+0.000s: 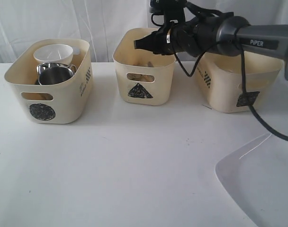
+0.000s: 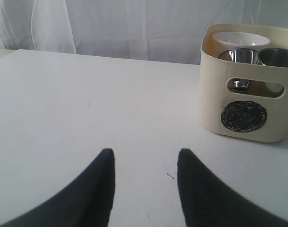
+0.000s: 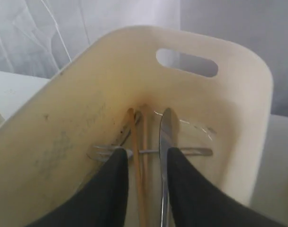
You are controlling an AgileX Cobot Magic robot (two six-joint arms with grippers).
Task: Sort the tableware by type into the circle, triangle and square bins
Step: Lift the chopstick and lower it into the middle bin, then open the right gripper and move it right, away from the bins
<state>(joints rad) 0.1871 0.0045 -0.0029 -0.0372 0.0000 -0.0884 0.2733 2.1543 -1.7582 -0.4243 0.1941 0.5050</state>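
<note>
almost sorted, the big plate looks like the last bit

right pincer [image 3: 147, 151] hangs over the triangle bin [image 1: 148, 66], spread, pinching nothing. the chopsticks [image 3: 134, 142], knife [image 3: 166, 127] and fork [image 3: 191, 152] lie in the bottom of it. the circle bin [image 1: 63, 101] has the white bowl [image 1: 53, 52] and steel mugs [image 1: 54, 74]. left pincer [image 2: 144, 156] is spread and empty, high over the surface [image 1: 134, 165]. the white square plate [image 1: 262, 179], glossy and shallow, sits out near the right edge, well apart from the square bin [image 1: 224, 94]. can't spot the spoon.
</note>
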